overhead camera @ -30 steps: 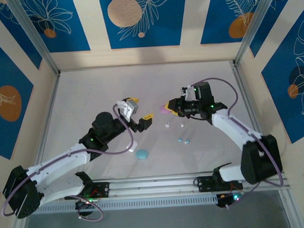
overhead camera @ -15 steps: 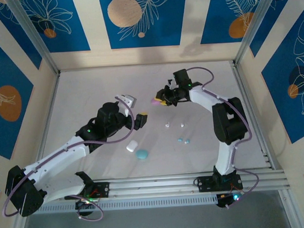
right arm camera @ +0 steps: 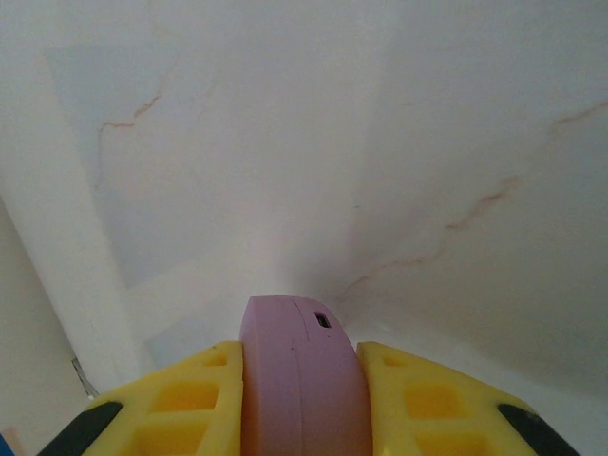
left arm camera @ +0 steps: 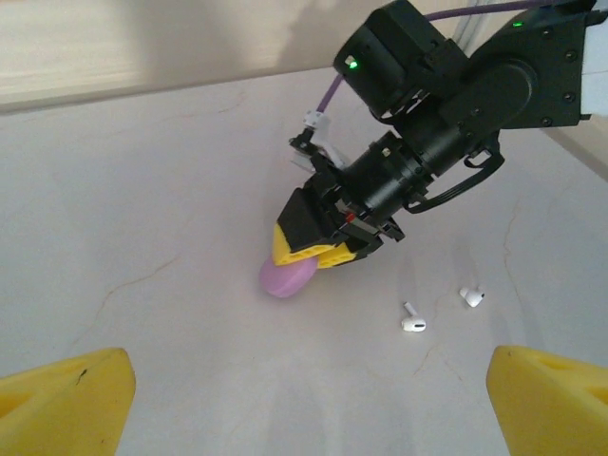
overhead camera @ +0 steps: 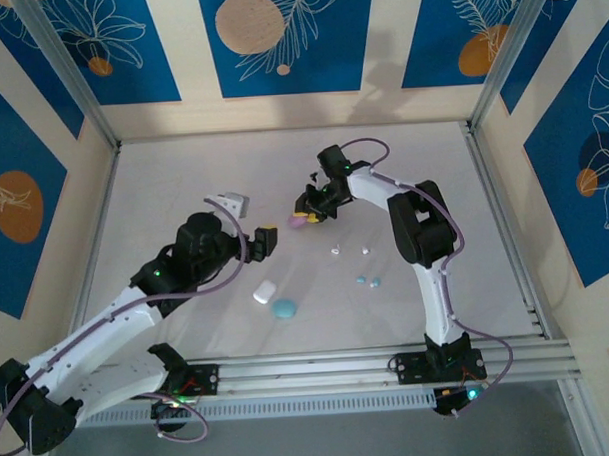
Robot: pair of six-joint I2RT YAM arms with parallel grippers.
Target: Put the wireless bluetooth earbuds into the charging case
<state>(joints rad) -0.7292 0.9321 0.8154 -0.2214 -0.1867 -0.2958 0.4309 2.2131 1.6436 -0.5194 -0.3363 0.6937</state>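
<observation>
Near the middle of the worktop (overhead camera: 183, 182), the right gripper (overhead camera: 306, 212) is clamped on the pink case (overhead camera: 298, 221), its yellow fingers (right arm camera: 171, 404) pressing the case's two broad faces so that it stands on edge. The narrow side with a small port faces the wrist camera. The case sits low, on or just above the surface; I cannot tell which. It looks closed, and this pinch probably serves to carry or steady it rather than to fill it. At the case's 9 o'clock in the top view, the left gripper (overhead camera: 246, 222) hovers with its jaws spread wide and nothing between them. It faces the case, seemingly ready to take it or to work the lid. The white earbuds (left arm camera: 412, 323) lie loose on the worktop at about 4 o'clock from the pink case and near it. The cyan earbuds (overhead camera: 367, 281) lie farther out toward 5 o'clock. The white case (overhead camera: 264, 292) rests at 7 o'clock and the cyan case (overhead camera: 283, 309) at roughly 6 o'clock, both nearer the arm bases. No bud is seated yet.
</observation>
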